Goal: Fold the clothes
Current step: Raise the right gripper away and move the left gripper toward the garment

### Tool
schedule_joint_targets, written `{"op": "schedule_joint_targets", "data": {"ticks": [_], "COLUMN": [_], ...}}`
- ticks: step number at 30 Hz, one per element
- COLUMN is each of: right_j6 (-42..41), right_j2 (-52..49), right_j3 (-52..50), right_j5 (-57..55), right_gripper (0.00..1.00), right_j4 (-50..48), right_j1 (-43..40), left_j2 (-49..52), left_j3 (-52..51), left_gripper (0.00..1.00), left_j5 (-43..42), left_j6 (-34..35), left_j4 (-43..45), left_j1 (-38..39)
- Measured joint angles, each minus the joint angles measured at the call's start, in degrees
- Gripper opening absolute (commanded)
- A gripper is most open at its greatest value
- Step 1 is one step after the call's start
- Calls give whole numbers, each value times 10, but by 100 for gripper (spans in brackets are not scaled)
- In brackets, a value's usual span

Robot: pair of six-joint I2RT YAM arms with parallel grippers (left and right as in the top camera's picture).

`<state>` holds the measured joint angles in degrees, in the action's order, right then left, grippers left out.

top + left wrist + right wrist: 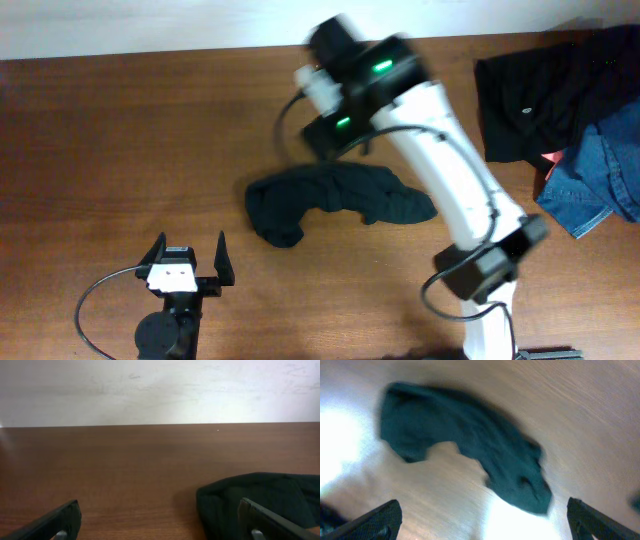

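Brown tabletop (100,130) carried a crumpled dark garment (330,205); left end effector (188,248) and right end effector (485,522) hung released, empty. Soft and floppy, it seemed best pinched at an edge.

You've got a brown wood-grain tabletop (120,150) with a plain white wall (150,25) running along its far edge. In the far right corner, a bunched-up bit of blue denim (600,170) runs off the frame. A small reddish scrap (552,160) pokes out at its left edge.
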<state>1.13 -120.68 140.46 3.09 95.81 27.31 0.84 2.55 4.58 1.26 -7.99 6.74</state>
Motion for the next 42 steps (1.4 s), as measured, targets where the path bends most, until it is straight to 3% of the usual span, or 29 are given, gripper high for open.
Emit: {"op": "schedule_joint_targets", "data": {"ticks": [6, 18, 21, 29, 34, 42], "right_j6": [-54, -74, -73, -71, -71, -65], "right_j2": [19, 20, 24, 51, 59, 60], "right_j3": [-15, -144, -187, -269, -276, -281], "right_j5": [0, 10, 10, 10, 16, 32], "right_gripper": [99, 98, 99, 99, 97, 90], "right_j4": [12, 12, 12, 7, -11, -40], "right_j1": [-105, -199, -216, -225, -225, -225], "left_j2": [0, 0, 0, 50, 160, 451], "left_j3": [0, 0, 0, 13, 115, 484], "left_gripper": [99, 100, 100, 100, 100, 100], "left_j5": [0, -2, -35, -169, -216, -235], "left_j6": [0, 0, 4, 123, 146, 75], "left_j4": [0, 10, 24, -27, -108, -375], "left_j1": [0, 0, 0, 0, 0, 14]}}
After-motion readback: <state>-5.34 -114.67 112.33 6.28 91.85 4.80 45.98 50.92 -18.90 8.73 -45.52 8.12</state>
